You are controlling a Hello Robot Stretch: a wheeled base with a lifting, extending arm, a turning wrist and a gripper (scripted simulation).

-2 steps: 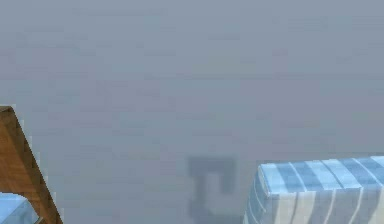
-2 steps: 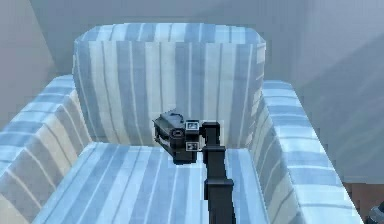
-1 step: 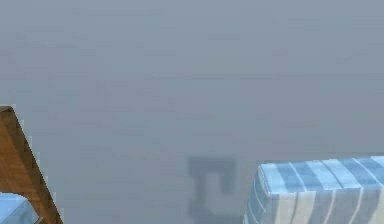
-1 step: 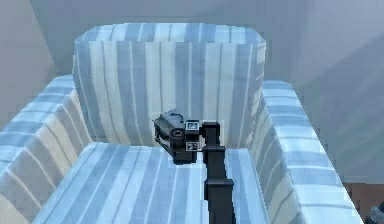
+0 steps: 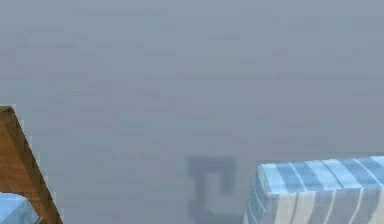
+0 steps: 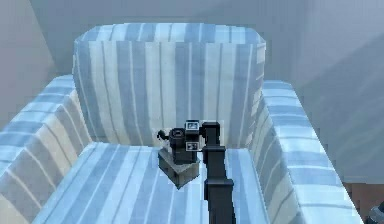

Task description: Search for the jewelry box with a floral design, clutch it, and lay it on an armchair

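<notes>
1. Armchair: blue-and-white striped. In the arm side view its back faces you, and two armrests wall in the seat. The same stripes enter the forward view's lower right corner. From this you may judge that the base stands alongside the chair so that the arm can reach across the cushion.
2. Arm: a dark bar that crosses the seat's front edge and ends near the seat's middle, short of the back.
3. Gripper: at the arm's far end, low before the back. You cannot tell whether it grips or has let go, nor whether it holds anything, because the box lies right at it against the cushion.
4. Box: a small grey-brown block at the seat's middle, just left of the arm. Its floral design is too small to make out, and whether it rests on the cushion or hangs just clear cannot be told.
5. Stage, as a judgement: you are at the laying-down step. A mid-seat spot, away from the front edge, lets the armrests and back guard against a slide.
6. Forward view, remainder: grey wall ahead and a slanted wooden panel at the lower left.
</notes>
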